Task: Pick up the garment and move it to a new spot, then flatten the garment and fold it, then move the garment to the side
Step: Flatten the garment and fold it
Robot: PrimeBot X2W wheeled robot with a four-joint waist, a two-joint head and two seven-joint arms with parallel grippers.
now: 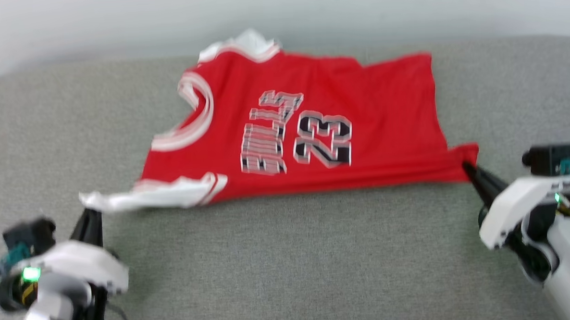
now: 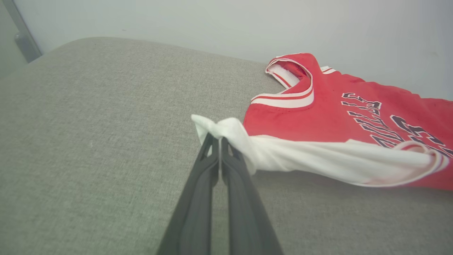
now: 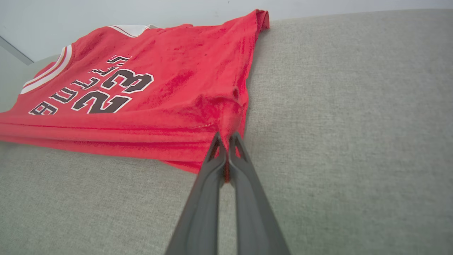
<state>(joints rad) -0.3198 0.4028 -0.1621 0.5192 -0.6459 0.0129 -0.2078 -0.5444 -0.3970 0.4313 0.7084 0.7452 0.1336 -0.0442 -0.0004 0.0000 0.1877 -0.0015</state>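
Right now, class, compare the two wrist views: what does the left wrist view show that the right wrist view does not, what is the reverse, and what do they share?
Left wrist view's own: the left tool shut on the bunched white sleeve end. Right wrist view's own: the right tool shut on the red hem corner, with the hem's far corner beyond. Shared: the red garment with its number 23, the grey cushion beneath and the pale wall behind.
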